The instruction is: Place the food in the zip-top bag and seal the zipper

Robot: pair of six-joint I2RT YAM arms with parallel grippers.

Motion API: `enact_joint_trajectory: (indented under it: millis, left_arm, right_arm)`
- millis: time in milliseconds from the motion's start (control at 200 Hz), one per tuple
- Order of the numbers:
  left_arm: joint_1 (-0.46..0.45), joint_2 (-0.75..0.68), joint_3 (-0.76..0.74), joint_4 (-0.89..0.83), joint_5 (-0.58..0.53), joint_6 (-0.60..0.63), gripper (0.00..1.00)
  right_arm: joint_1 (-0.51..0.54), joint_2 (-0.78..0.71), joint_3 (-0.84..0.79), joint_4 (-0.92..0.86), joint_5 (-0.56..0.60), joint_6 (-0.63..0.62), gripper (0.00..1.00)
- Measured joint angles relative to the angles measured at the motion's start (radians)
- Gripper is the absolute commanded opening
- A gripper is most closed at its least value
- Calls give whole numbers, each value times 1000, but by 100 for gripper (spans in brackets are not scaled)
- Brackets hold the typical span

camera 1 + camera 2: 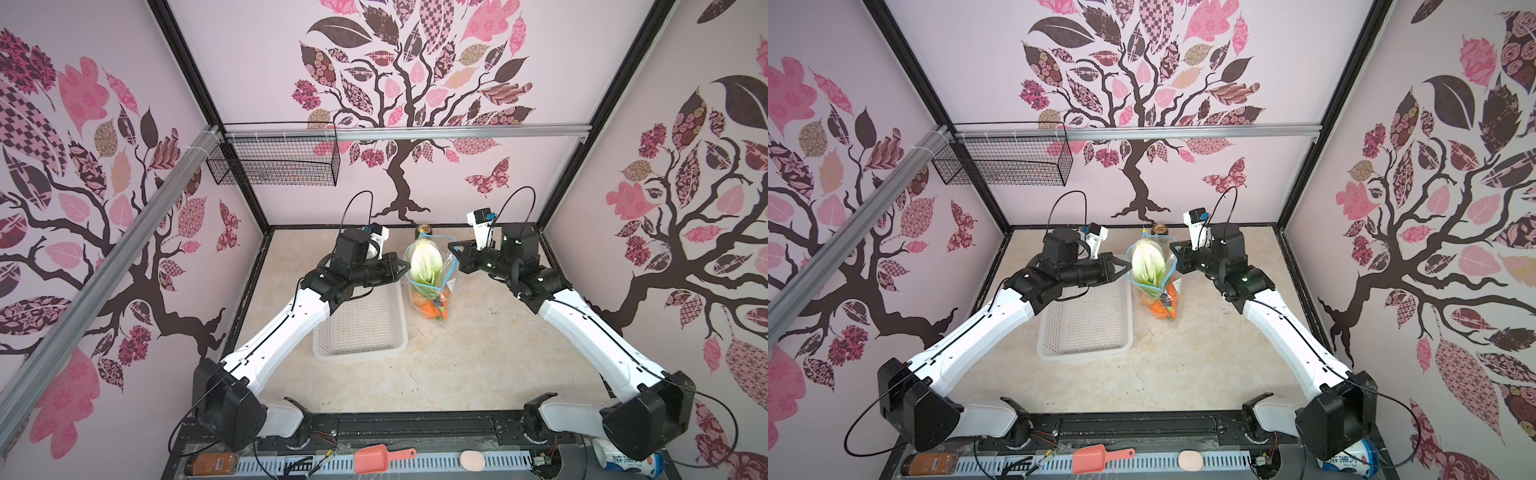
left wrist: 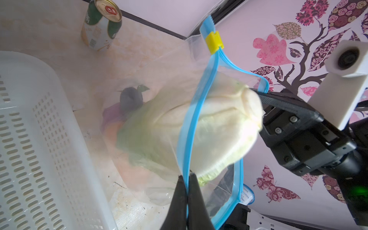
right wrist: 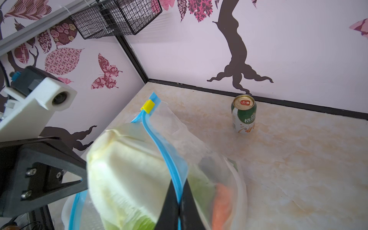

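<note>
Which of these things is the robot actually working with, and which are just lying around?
In the job: zip-top bag; its blue zipper; lettuce poking from the mouth; carrot inside; left gripper and right gripper, each pinching the zipper.

Lying about: white basket; drink can; wire basket on the wall; pink scoop.

can (image 3: 244,117) shows "格"; white tub (image 1: 1350,459) shows "果块".

zip-top bag (image 1: 448,270): clear, crinkly, upright, just right of the white basket (image 1: 361,328).
zipper (image 2: 196,111): light-blue strip, spread in an open loop, unsealed; yellow slider (image 2: 214,41) at one end.
lettuce (image 1: 423,259): pale head, half out of the mouth.
carrot (image 1: 430,309): orange, at the bag's bottom beside a dark vegetable (image 2: 131,98).
</note>
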Motion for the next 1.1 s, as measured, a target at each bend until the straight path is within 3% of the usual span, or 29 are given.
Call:
enact_joint_trajectory:
  millis: [360, 605, 825, 990, 1045, 1095]
  left_arm:
    - [-16, 18, -1, -3, -33, -5, 5]
    - [-137, -5, -32, 115, -34, -56, 3]
    - [-226, 2, -85, 270, -75, -139, 3]
    - [-266, 37, -119, 348, -121, -174, 2]
    - [-267, 50, -131, 359, -132, -181, 6]
    - [-266, 62, -141, 369, -139, -183, 22]
  right_arm:
    - [0, 4, 0, -34, 54, -44, 0]
    - [0, 5, 42, -31, 50, -92, 0]
    - [-1, 24, 44, 50, -83, -150, 0]
    - [-1, 34, -57, 136, -185, -159, 0]
    - [-1, 35, -101, 159, -208, -156, 0]
    - [-1, 35, -138, 176, -226, -155, 0]
